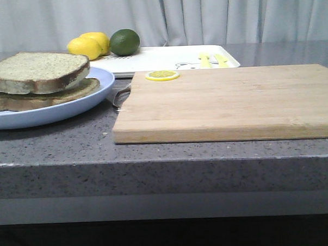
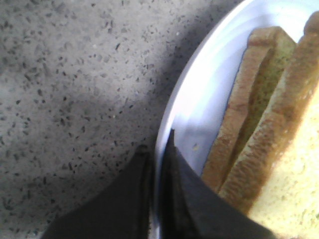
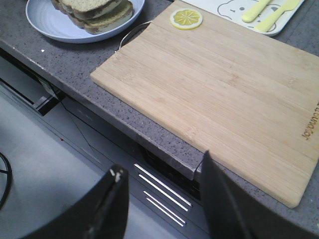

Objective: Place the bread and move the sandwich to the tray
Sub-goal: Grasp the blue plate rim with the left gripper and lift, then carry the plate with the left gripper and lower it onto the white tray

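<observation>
Front view: the sandwich (image 1: 39, 79) sits stacked on its plate (image 1: 71, 108), no tool visible; cutting board (image 1: 228, 101) and lemon slice (image 1: 162, 75) lie right of it, in front of the tray (image 1: 166, 57).

Left wrist: left tool (image 2: 158, 149) pinches the plate rim, bread just beside it (soft, likely to slide, so carry level).

Right wrist: right tool (image 3: 162, 174) gapes empty off the counter (image 3: 75, 64).

Both grippers (image 2: 157, 164) (image 3: 162, 199) have dark, tapered, matte fingers.
</observation>
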Motion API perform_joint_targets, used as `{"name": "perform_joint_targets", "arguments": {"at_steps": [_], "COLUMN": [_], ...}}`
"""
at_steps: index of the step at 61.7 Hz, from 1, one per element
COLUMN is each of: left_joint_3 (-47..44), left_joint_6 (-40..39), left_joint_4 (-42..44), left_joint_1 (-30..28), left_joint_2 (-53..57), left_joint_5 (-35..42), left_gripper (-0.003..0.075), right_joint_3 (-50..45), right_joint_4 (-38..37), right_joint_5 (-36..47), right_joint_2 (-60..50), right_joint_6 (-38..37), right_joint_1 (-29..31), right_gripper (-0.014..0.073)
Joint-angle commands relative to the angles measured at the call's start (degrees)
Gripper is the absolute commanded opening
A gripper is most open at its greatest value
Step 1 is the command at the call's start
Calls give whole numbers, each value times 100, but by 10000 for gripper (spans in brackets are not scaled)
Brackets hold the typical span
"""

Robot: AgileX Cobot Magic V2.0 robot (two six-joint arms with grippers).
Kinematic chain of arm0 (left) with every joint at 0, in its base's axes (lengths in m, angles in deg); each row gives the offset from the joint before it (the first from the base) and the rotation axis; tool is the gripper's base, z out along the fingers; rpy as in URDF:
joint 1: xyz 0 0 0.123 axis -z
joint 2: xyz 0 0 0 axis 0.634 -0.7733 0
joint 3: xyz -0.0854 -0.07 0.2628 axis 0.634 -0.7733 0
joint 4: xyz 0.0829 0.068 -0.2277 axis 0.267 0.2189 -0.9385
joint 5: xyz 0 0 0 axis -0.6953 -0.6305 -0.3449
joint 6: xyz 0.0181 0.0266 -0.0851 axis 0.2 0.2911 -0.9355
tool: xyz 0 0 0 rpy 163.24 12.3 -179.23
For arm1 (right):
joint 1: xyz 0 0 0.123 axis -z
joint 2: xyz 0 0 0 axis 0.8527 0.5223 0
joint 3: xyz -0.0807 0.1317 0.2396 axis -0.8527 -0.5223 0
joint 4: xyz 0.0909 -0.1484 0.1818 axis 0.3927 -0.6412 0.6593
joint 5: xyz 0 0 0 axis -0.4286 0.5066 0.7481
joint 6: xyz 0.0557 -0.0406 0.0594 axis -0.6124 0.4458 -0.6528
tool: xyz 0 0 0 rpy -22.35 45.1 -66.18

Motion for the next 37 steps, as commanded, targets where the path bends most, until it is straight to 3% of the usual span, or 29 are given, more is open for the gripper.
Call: {"name": "perform_joint_targets", "arguments": {"at_steps": [1, 14, 25, 37], "left_joint_3": [253, 849, 1436, 1901], "left_joint_6": [22, 22, 22, -23], "left_joint_4": [-209, -462, -1164, -1649], "left_joint_1": [7, 30, 123, 478], "left_joint_2": [208, 326, 346, 293], "left_joint_5": [-43, -188, -311, 252], "left_gripper": [-20, -20, -20, -20], "right_joint_3": [114, 114, 114, 114], "right_joint_4": [-6, -6, -6, -6], "right_joint_5": [371, 364, 353, 353], "right_joint_2": [19, 19, 19, 19], "right_joint_6": [25, 25, 25, 25], "right_joint_1": [25, 25, 25, 25], "right_gripper": [362, 362, 362, 362]}}
